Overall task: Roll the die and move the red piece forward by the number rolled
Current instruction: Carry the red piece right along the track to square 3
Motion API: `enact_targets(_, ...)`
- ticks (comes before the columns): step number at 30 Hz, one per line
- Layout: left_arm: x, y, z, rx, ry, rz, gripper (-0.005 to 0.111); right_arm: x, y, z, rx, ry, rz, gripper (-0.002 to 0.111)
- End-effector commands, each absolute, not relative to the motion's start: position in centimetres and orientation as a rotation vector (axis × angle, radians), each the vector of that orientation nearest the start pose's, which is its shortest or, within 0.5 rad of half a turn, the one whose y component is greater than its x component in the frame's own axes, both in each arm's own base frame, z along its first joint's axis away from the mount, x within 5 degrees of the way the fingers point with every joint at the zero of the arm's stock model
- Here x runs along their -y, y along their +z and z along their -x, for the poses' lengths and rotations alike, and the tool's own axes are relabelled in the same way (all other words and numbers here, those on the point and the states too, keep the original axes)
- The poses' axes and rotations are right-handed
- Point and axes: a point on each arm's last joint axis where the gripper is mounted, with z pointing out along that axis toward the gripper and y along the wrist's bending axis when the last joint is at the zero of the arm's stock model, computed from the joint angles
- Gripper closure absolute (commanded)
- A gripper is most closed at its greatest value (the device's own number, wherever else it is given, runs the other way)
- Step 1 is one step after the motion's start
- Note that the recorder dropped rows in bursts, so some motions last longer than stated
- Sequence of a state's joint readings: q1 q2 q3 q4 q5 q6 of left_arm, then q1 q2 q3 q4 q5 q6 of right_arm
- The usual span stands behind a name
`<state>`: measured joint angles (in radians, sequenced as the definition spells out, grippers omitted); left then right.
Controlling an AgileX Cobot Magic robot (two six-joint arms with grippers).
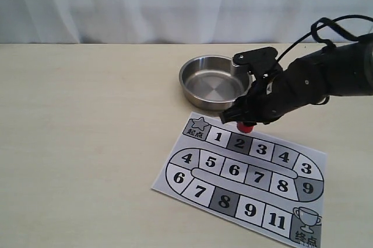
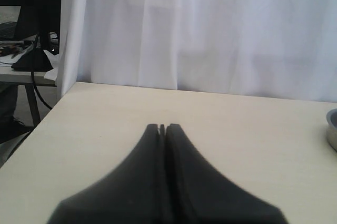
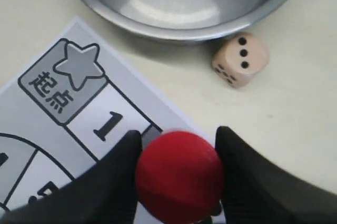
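My right gripper point(image 1: 245, 121) is shut on the red piece point(image 1: 247, 125), a red cylinder gripped from both sides by the black fingers point(image 3: 124, 155). The red piece point(image 3: 179, 176) is held above the far edge of the printed board point(image 1: 245, 178), by the dark square 2, just past square 1 point(image 3: 108, 124). The beige die point(image 3: 240, 59) lies on the table between the steel bowl point(image 3: 184, 2) and the gripper; the exterior view hides it behind the arm. My left gripper point(image 2: 162, 127) is shut and empty over bare table, and the exterior view does not show it.
The empty steel bowl point(image 1: 214, 83) stands just behind the board's start corner. The board's start star point(image 1: 198, 125) is at its upper left and the trophy square point(image 1: 307, 222) at its lower right. A white curtain point(image 1: 175, 3) backs the table.
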<state>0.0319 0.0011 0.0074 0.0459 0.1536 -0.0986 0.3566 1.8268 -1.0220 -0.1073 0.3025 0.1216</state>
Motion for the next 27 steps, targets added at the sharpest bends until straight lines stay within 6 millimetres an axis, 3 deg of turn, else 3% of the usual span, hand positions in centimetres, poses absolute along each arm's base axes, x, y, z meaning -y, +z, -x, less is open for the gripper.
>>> enact_targets(1,-0.2,20.0,-5.6,-1.626,-0.022,0.071,0.107,-10.6,16.5,-33.8,-2.599,0.061,0.379,0.104)
enact_targets(10,-0.2,20.0,-5.6,-1.626,-0.022,0.071,0.107,-10.2,15.3,-32.9,-2.636,0.055,0.381,0.104)
enact_targets(22,-0.2,20.0,-5.6,-1.624,-0.022,0.071,0.107,-9.8,12.2,-32.6,-2.681,0.051,0.379,0.104)
enact_targets(27,-0.2,20.0,-5.6,-1.624,-0.022,0.071,0.107,-9.8,12.3,-32.6,-2.677,0.050,0.384,0.104)
